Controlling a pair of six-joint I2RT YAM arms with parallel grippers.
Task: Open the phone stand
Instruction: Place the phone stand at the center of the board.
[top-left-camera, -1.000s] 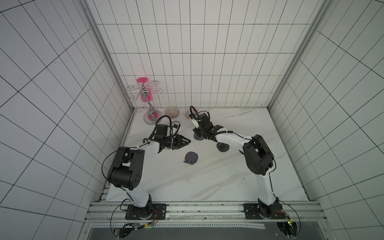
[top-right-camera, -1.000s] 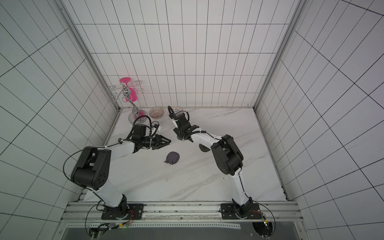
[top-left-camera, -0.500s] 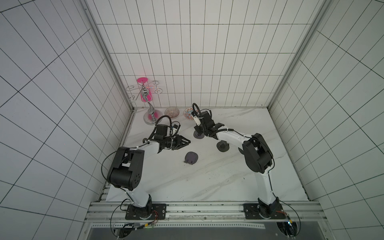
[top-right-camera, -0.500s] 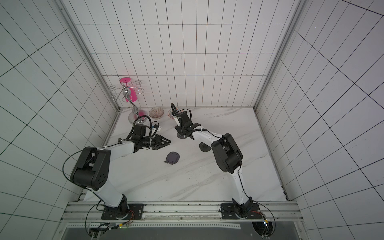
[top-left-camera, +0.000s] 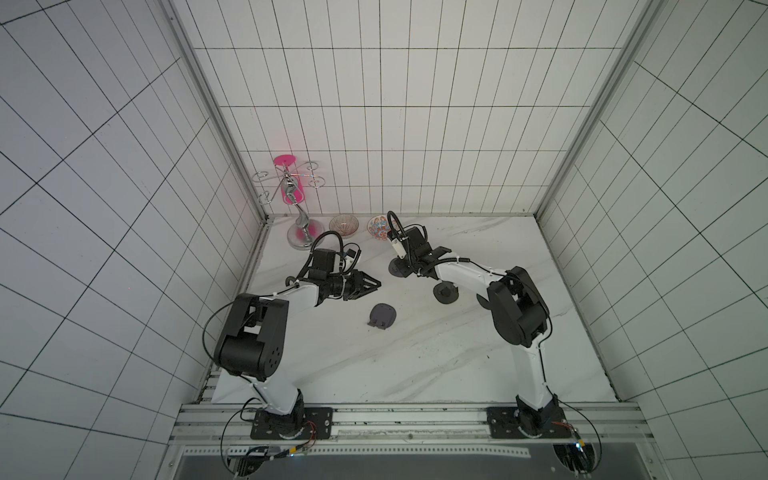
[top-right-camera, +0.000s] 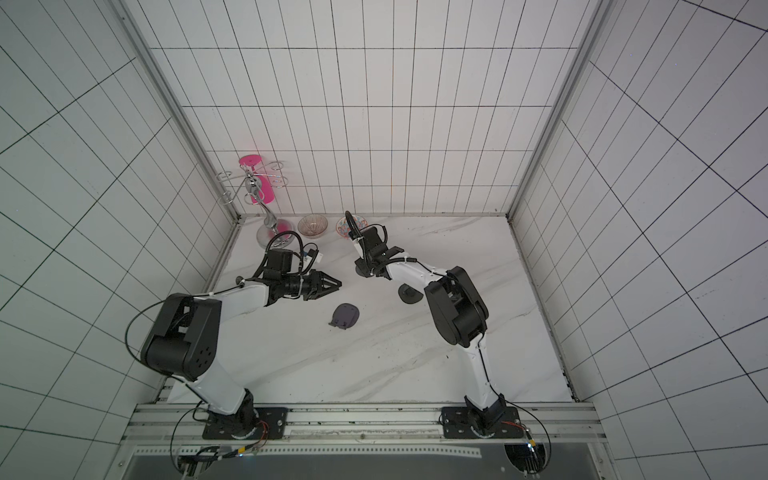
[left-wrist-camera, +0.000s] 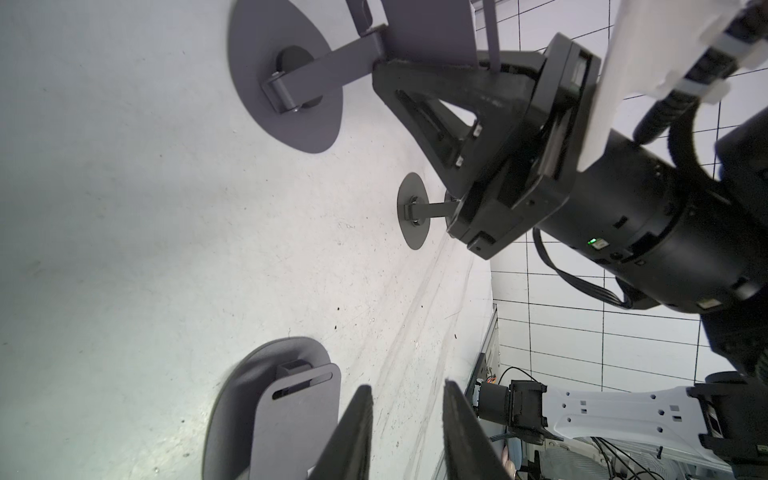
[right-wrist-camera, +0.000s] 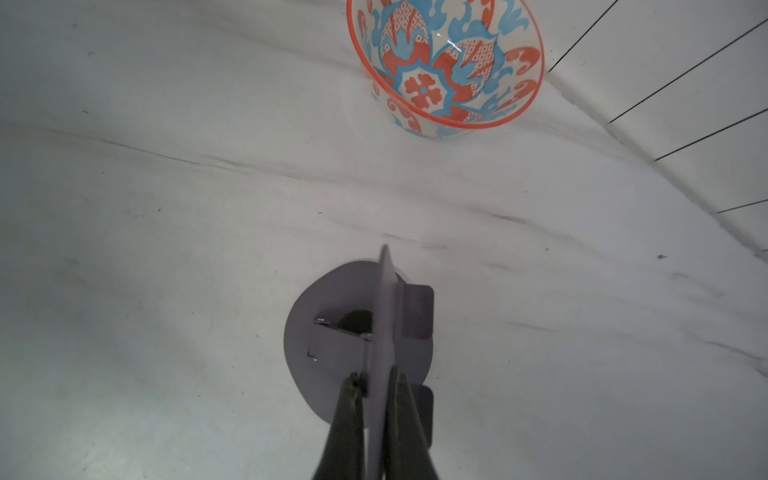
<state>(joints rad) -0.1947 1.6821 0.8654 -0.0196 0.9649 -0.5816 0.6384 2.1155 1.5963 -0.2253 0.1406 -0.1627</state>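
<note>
Pinching the thin edge of the support plate (right-wrist-camera: 383, 299), the right gripper (right-wrist-camera: 376, 382) is clamped tight on the phone stand (top-left-camera: 395, 269). The stand sits on the marble tabletop (top-left-camera: 457, 374) toward 12 o'clock in both top views. The left gripper (top-left-camera: 374, 286) hangs at about 8 o'clock of that stand, jaws partly apart and holding nothing.

We judge the base disc (right-wrist-camera: 303, 345) to be the main risk. Nothing pins it, so a stiff hinge could make it lift or skid with the plate instead of letting the stand unfold. The hold is on a narrow edge, so the plate could also slip out between the fingers. A skid toward 11 o'clock would carry the stand against the patterned bowl (top-left-camera: 379, 226).

Both wrist views show us the pinch itself. In the top views the wrist covers it. Those views give us the layout instead, with 3 more stands on the table, one partly hidden under the right arm. A folded stand (top-left-camera: 383, 316) lies at 6 o'clock of the held stand and an opened stand (top-left-camera: 446, 293) at 4 o'clock. The left wrist view adds the hinge arm (left-wrist-camera: 324, 70) raised off the base, and the empty gap between the left fingers (left-wrist-camera: 353, 428).
</note>
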